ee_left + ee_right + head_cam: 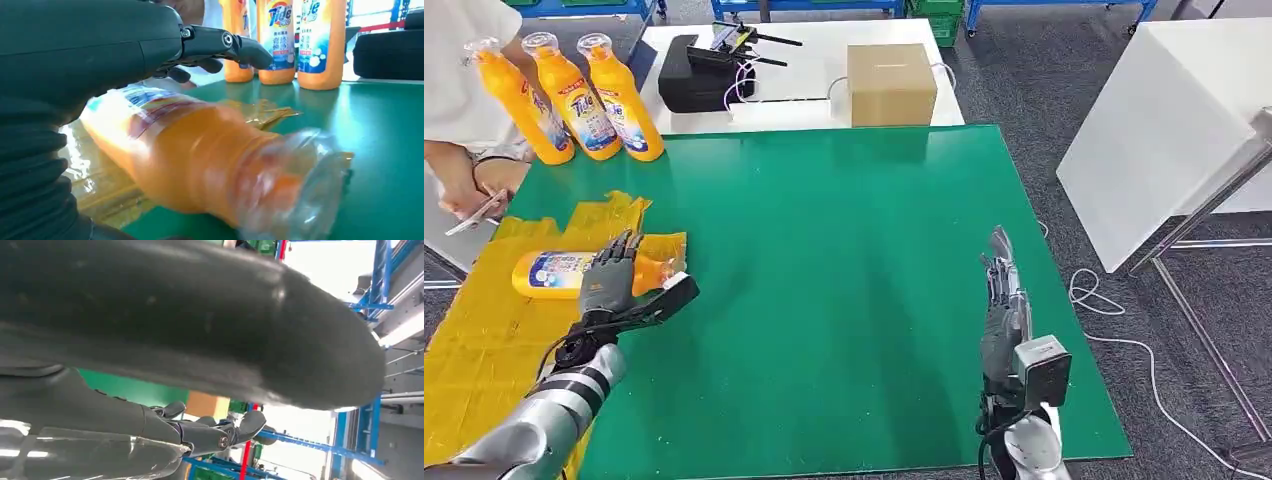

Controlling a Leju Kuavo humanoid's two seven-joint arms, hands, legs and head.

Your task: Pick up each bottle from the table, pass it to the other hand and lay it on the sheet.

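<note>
Your left hand (611,275) sits over the lying bottle (559,273), fingers draped across its neck end; they no longer grip it. The bottle is flat on the yellow sheet (484,340) right under that hand, long axis running crosswise to the arm, cap (295,190) toward the green desk (844,280) side. Looks like the laying-down step, already released, moving away likely next. Your right hand (1004,290) hangs well off to the other side, fingers straight and apart, holding nothing. Three standing bottles (584,95) wait far ahead of the left hand, past the sheet, beside a person (459,120). Left hand is much nearer them, so it's your likely picker
</note>
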